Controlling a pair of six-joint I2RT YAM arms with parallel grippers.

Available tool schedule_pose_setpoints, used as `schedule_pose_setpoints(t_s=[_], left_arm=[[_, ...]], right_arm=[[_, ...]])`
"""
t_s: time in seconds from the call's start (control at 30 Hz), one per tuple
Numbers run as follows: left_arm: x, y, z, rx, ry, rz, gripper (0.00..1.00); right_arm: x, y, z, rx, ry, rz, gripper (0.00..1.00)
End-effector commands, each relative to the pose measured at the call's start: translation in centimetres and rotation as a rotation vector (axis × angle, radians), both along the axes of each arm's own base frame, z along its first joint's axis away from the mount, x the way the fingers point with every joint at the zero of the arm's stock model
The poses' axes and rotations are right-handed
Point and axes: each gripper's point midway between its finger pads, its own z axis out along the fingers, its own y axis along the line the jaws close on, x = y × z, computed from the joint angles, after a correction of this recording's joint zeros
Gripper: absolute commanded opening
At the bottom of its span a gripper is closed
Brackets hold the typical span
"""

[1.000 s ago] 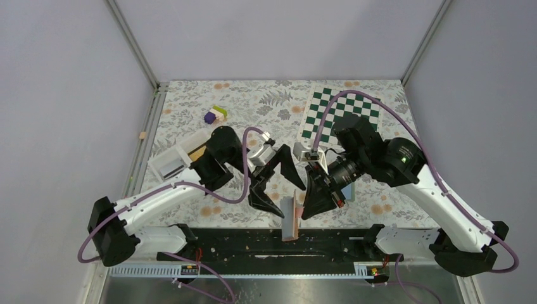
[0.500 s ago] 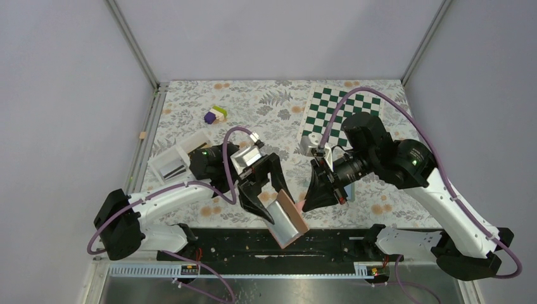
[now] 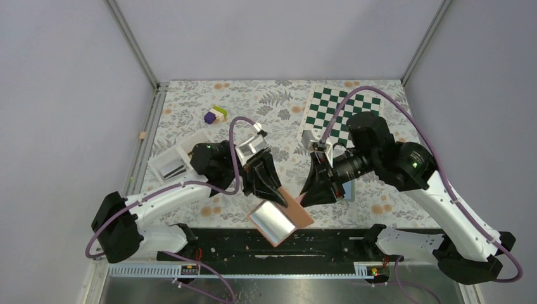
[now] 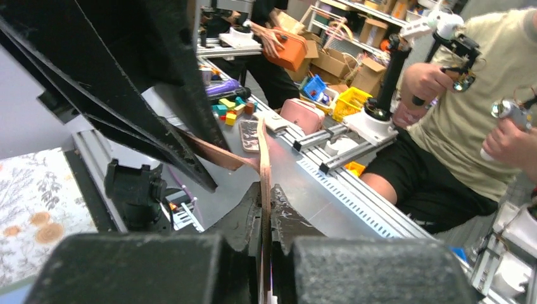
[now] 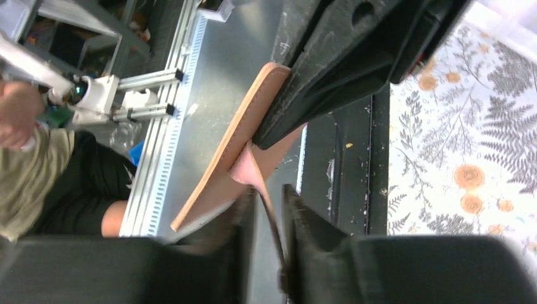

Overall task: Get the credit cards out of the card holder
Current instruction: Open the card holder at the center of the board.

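Fingers point(image 4: 246, 223) of the left tool point(image 3: 271, 192) are clenched on the cover edge of the tan card holder point(image 3: 276, 221). The right tool point(image 5: 269, 202) straddles its pink inner flap point(image 5: 244, 168); it is opening and does not grip it. The holder hangs open over the near edge of the worktop point(image 3: 253, 107); the credit cards cannot be made out.

Bright, even; wrist-cam fg blurry.
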Motion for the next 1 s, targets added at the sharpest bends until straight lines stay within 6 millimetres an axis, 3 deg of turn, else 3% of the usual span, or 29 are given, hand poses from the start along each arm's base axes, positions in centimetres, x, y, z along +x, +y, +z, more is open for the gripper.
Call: schedule_pose_setpoints(t_s=[0.0,0.13,0.27,0.37,0.47,0.57,0.73,0.87,0.97], left_arm=[[2.9,-0.5,1.3,-0.02,0.057,0.219,0.0],[9.1,-1.8,-0.3,0.12,0.184,0.65,0.0],[14.2,-0.9,-1.4,0.161,0.443,0.963,0.0],[16.2,0.4,-2.1,0.138,0.676,1.085,0.0],[18.2,2.5,-3.3,0.106,0.931,1.209,0.0],[20.1,4.9,-4.4,0.068,1.056,1.364,0.0],[21.4,7.6,-4.2,-0.18,1.237,1.367,0.0],[22.1,6.6,-5.1,-0.199,1.372,1.293,0.0],[22.3,5.9,-4.5,-0.23,1.439,1.208,0.0]], right_arm=[[1.6,-0.4,0.7,0.026,-0.065,-0.119,0.41],[2.5,-1.3,2.2,0.121,-0.1,-0.288,0.64],[5.6,-2.6,2.5,0.23,-0.11,-0.584,0.75],[6.4,-3.3,0.7,0.268,-0.095,-0.673,0.85],[7.4,-3.8,-1.0,0.303,-0.055,-0.766,0.86],[8.3,-3.1,-2.1,0.369,0.051,-0.82,0.85],[10.3,-2.1,-4.1,0.477,0.33,-0.931,0.86],[11.0,-1.5,-5.1,0.569,0.362,-0.921,0.88],[11.8,-1.3,-6.8,0.548,0.339,-0.948,0.88]])
